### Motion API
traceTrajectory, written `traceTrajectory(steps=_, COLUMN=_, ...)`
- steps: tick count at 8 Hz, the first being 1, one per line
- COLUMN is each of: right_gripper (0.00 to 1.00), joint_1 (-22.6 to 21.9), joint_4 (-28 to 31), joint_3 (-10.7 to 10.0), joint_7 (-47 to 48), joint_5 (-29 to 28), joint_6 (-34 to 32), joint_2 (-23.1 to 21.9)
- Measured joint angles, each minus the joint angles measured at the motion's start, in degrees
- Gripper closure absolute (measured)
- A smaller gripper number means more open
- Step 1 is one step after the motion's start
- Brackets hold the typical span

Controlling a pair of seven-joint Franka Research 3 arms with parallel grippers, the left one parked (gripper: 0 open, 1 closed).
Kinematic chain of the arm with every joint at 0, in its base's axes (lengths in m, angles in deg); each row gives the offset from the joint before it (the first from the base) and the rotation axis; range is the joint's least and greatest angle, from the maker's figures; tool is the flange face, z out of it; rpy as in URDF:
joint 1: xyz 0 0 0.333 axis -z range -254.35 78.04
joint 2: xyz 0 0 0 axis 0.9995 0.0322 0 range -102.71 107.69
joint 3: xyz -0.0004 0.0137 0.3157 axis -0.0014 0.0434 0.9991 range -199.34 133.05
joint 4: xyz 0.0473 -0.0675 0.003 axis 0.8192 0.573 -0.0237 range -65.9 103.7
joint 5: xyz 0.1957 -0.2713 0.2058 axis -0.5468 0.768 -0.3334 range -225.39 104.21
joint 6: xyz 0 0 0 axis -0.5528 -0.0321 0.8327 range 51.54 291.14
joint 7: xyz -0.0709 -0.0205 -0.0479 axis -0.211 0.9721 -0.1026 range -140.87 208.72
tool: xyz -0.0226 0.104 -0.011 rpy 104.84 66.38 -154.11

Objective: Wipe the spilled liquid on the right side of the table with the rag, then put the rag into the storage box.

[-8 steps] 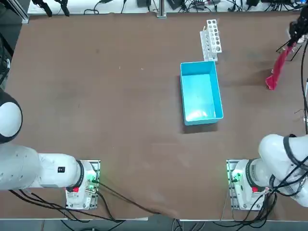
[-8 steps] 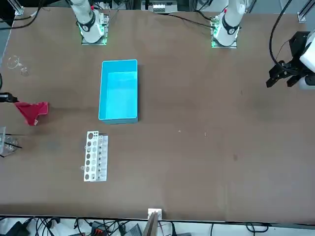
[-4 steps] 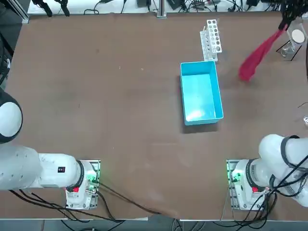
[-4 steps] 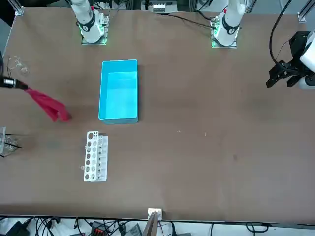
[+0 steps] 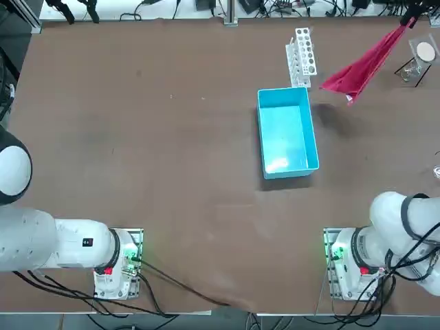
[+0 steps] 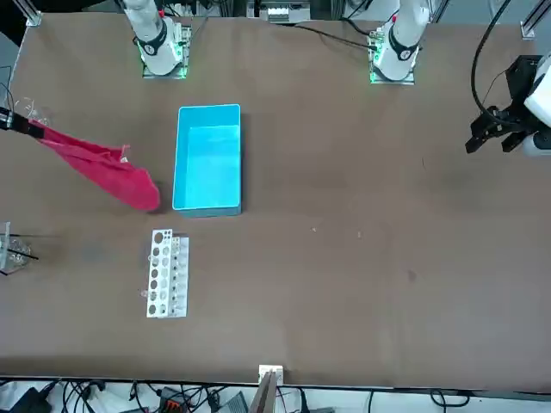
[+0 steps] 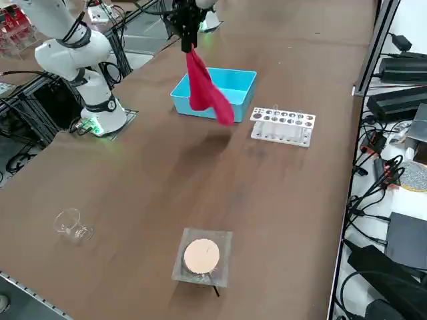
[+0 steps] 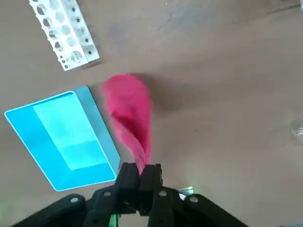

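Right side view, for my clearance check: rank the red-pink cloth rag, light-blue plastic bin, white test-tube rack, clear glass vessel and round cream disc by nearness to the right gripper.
From the right gripper:
1. Rag, in its grip
2. Bin, behind rag
3. Rack, beside bin
Glass and disc, farther: too close to call.

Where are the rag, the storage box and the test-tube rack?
Rag (image 8: 129,109), right wrist view, upper part of the cloth.
Storage box (image 5: 286,122), top view, inside bottom.
Test-tube rack (image 6: 179,277), front view, solid side face.

White bench beyond, cluttered (image 7: 420,63).
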Motion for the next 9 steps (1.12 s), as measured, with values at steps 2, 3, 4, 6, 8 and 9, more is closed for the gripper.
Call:
traceTrajectory(steps=2, right_gripper=0.98, joint_1=0.24, joint_4=-1.25, joint_3=0.00, joint_7=0.01, joint_5=0.00, joint_6=-1.02, joint_2=0.70)
traceTrajectory(steps=3, right_gripper=0.98, joint_1=-0.37, joint_4=-2.40, joint_3=-0.23, joint_7=0.01, joint_5=-0.07, joint_6=-2.15, joint_2=0.79)
traceTrajectory(steps=4, right_gripper=0.98, joint_1=-3.08, joint_4=-3.53, joint_3=-1.65, joint_7=0.59, joint_5=-0.32, joint_6=-3.33, joint_2=0.65)
traceTrajectory(steps=6, right_gripper=0.98, joint_1=-14.02, joint_4=-4.62, joint_3=-7.75, joint_7=4.58, joint_5=-3.06, joint_6=-4.23, joint_2=0.07)
traceTrajectory(steps=8, right_gripper=0.98, joint_1=-25.12, joint_4=-4.65, joint_3=-14.88, joint_7=11.01, joint_5=-10.61, joint_6=-4.29, joint_2=-1.02)
traceTrajectory(steps=9, right_gripper=0.98, joint_1=-30.47, joint_4=-4.63, joint_3=-19.21, joint_7=13.17, joint_5=-14.58, joint_6=-4.29, joint_2=-1.63)
